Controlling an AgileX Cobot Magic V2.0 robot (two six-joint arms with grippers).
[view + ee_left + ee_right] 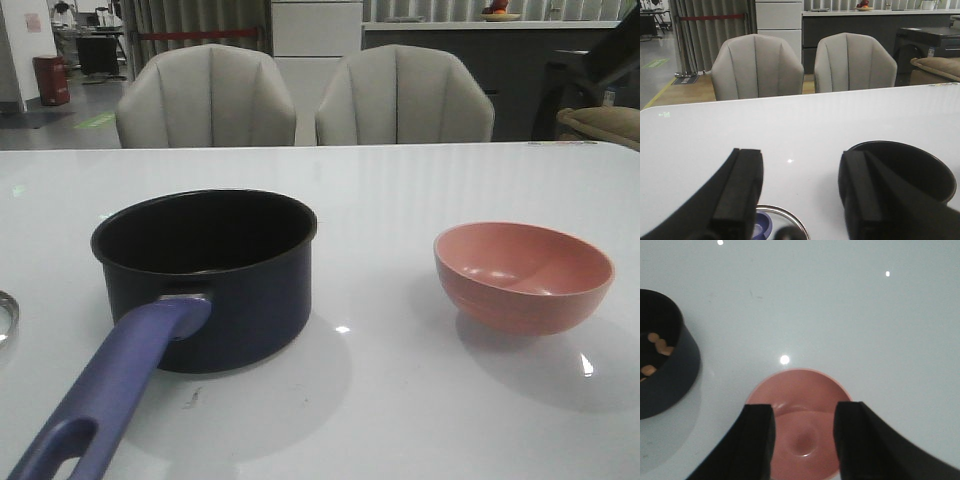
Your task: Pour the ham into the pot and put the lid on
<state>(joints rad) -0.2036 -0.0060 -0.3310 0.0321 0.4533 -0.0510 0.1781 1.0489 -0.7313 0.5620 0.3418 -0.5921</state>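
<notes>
Ham (657,347) is already seen inside the pot (215,285), the bowl (523,275) at its 3 o'clock emptied, the lid (775,220) not yet placed, both grippers spread wide, nothing held.

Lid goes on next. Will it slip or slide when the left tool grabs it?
Probably slippery: the lid looks like smooth glass with a steel rim. It lies flat on the glossy table, so a nudge may slide it. Gripping the knob seems safer.

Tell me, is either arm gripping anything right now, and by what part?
Nothing is held. Left gripper and right gripper both have open, empty jaws.
</notes>
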